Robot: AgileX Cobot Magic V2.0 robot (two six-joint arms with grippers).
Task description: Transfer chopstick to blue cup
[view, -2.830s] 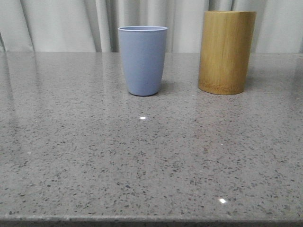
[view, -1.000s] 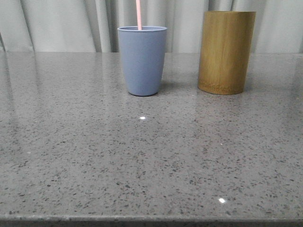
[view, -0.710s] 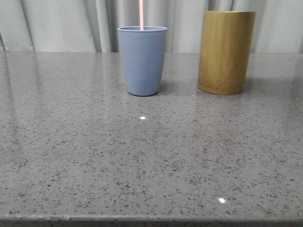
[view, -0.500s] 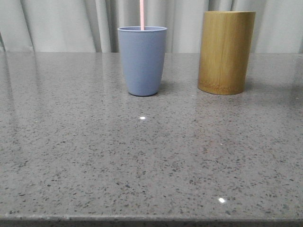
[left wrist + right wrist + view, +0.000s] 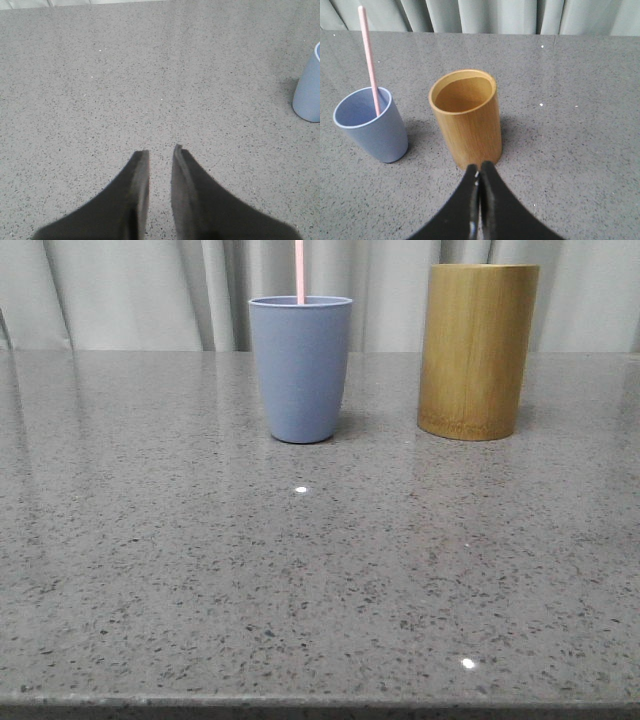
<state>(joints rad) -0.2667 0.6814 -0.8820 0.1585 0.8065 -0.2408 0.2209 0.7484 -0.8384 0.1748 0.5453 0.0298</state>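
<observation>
The right gripper (image 5: 479, 172) has its fingers pressed together and holds nothing; it hangs above the countertop (image 5: 300, 590) just short of the bamboo cylinder (image 5: 466, 116). The left gripper (image 5: 160, 152) has its fingers slightly apart, empty, above bare surface. Farther back, the blue cup (image 5: 300, 368) stands upright left of the cylinder, apart from it. The chopstick (image 5: 370, 60) stands inside the blue cup, leaning on its rim.

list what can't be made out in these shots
- Chopstick top end: cut off by the front view's upper edge.
- Chopstick lower part: hidden inside the blue cup, behind its wall, in the front and right wrist views.
- Blue cup in the left wrist view: cropped by the frame edge.
</observation>
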